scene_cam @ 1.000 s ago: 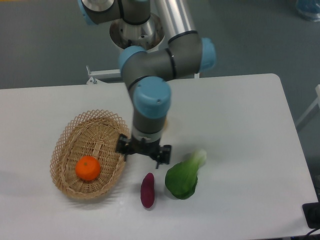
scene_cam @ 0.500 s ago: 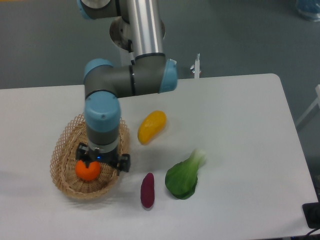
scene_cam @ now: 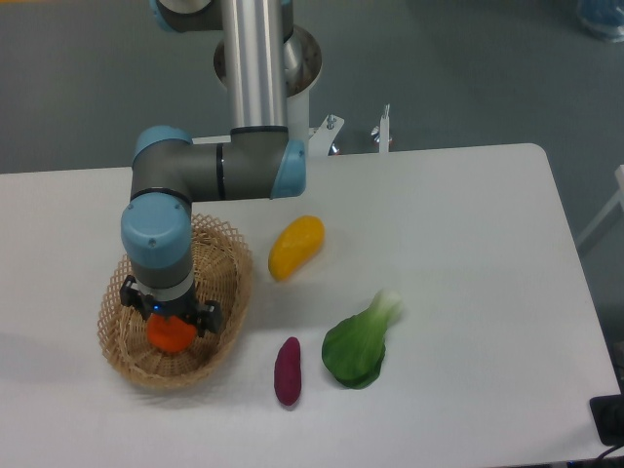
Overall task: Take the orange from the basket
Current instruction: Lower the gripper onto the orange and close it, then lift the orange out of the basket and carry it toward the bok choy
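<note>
Since the earlier frame we saw the arm swing further toward the left edge of the bench, so that the claw (scene_cam: 169, 319) now stood directly over the orange (scene_cam: 171, 334) rather than beside it. The orange lay in the basket (scene_cam: 225, 252), toward its front end, near the bench's front left corner, with only its lower part showing under the claw body. We could tell that the claw was spread, not pinching the fruit, as its fingers showed on either side of it from above. A yellow fruit (scene_cam: 295, 246) lay on the bench just right of the basket, a purple vegetable (scene_cam: 289, 370) nearer the front edge, and a green vegetable (scene_cam: 361, 344) just beside that, to its right.
</note>
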Controlling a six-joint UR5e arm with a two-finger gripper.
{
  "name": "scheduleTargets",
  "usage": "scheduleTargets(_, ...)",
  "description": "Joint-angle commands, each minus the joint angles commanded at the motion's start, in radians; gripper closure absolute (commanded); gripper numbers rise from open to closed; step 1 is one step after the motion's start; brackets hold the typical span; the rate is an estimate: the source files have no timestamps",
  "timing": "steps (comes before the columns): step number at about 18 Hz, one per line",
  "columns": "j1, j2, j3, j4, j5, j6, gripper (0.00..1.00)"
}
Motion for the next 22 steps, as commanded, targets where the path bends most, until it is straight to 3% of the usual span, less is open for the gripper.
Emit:
scheduleTargets(6,-0.017,-0.014,0.002,0.002,0.038,0.000,0.00)
scheduleTargets(10,-0.017,-0.023,0.003,0.032,0.048,-0.011,0.35)
scheduleTargets(13,-0.017,-0.017,0.024,0.032,0.046,-0.026,0.52)
scheduleTargets(22,0.052,0.043,0.063,0.032,0.041,-0.008,0.53)
